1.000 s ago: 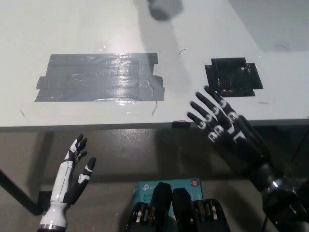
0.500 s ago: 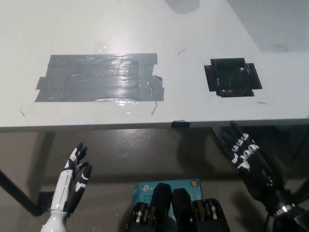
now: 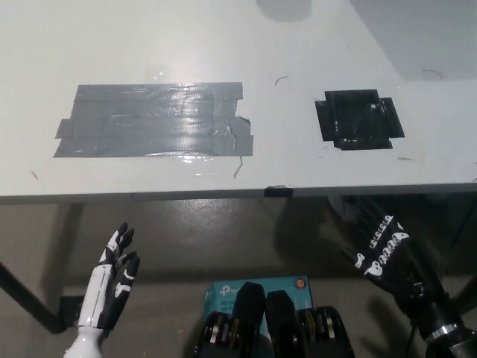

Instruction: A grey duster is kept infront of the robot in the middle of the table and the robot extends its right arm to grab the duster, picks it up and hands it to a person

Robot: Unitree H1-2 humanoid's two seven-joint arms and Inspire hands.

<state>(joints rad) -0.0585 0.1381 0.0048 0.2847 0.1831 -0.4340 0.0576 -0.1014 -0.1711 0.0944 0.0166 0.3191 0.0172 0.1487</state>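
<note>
Below the table (image 3: 223,30) edge, right hand (image 3: 381,250) hangs empty, fingers apart; left hand (image 3: 113,277) rests lower left, likewise spread (nothing held); duster out of sight.

One head-mounted view looks steeply down; the white table (image 3: 223,45) fills the upper half, floor (image 3: 209,239) below it.

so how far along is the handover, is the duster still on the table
No duster shows on the table; only the grey tape patch and black tape patch lie there. The right robot hand is open, holding nothing, below the table edge; the left robot hand rests open at lower left. Pickup and handover look done; nothing visible remains.
</note>
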